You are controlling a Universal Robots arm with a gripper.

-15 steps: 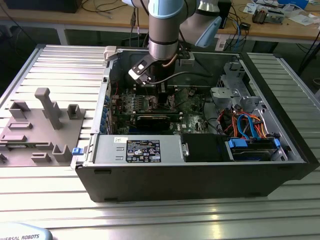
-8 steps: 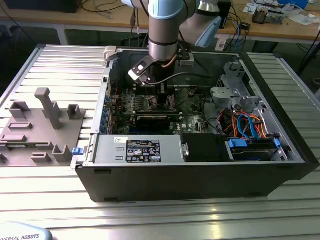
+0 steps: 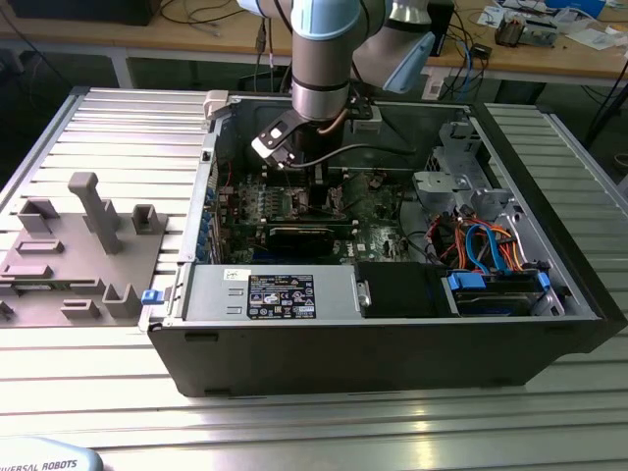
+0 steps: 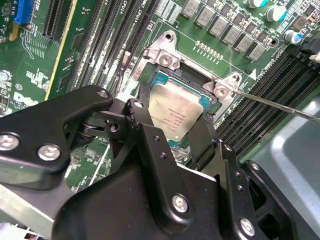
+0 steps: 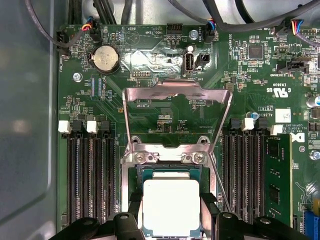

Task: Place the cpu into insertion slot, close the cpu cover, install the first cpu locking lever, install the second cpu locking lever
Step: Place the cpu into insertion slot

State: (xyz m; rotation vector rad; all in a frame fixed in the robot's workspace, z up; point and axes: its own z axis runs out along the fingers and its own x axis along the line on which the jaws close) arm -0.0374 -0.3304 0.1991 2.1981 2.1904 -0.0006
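In both wrist views my gripper is shut on the cpu, one black finger against each of two opposite edges. The silver-topped chip sits level in or just above the insertion slot; I cannot tell whether it is fully seated. The cpu cover stands swung up and open behind the slot, hinged at two screws. A thin wire locking lever sticks out free beside the slot. In the exterior view the gripper reaches down into the open computer case.
Long black memory slots flank the socket on both sides. A coin battery and cable plugs lie beyond the cover. The case walls, a drive cage and blue-orange cables surround the green motherboard. A grey fixture stands at the exterior view's left.
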